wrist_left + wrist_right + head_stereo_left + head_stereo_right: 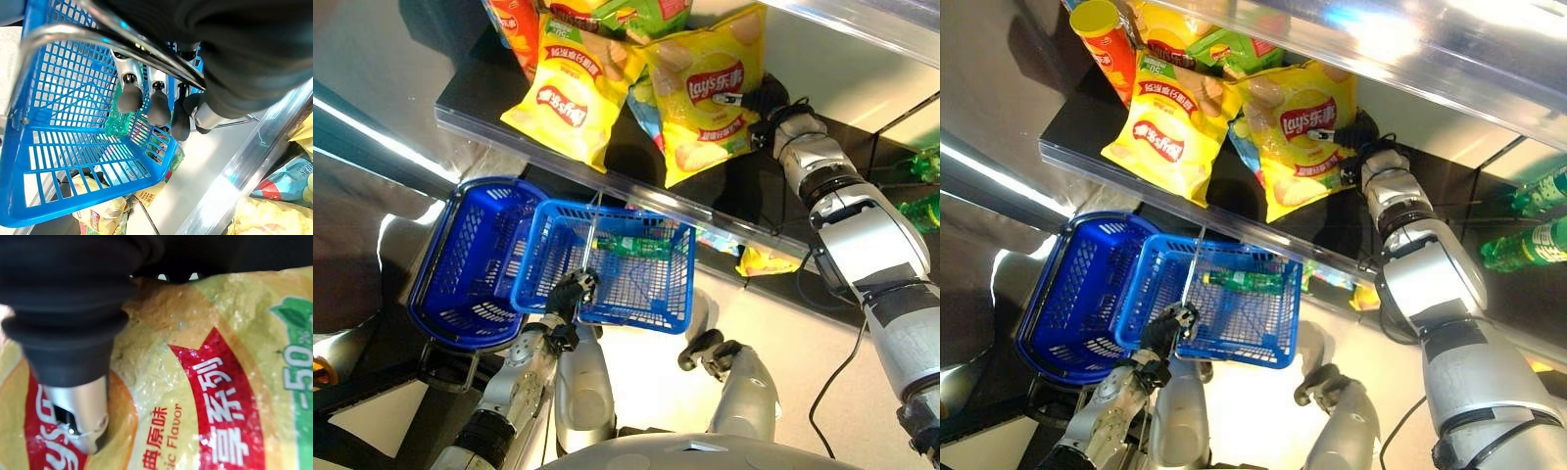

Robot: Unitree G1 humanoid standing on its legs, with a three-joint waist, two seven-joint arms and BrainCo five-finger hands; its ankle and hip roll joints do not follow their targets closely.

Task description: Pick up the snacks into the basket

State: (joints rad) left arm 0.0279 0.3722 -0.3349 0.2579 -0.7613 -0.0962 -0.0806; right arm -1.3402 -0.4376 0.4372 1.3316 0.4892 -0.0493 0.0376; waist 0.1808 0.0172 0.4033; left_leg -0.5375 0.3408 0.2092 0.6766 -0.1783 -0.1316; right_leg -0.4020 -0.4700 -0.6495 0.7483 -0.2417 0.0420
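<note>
Your left hand (570, 294) is clenched round the basket (636, 279) handle; a green bottle (636, 246) lies inside. Your right hand (766, 106) sits against the yellow chip bag (705, 93), grasp unclear. Shelf snacks remain.

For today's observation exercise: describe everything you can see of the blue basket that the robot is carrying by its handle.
The blue basket is a rectangular, plastic-looking shopping basket with open lattice walls and floor, plus a thin metal wire handle. It hangs roughly level below the shelf edge, beside a second, empty blue basket. The left hand has its fingers curled round the handle. Inside lies a green bottle on its side.
</note>
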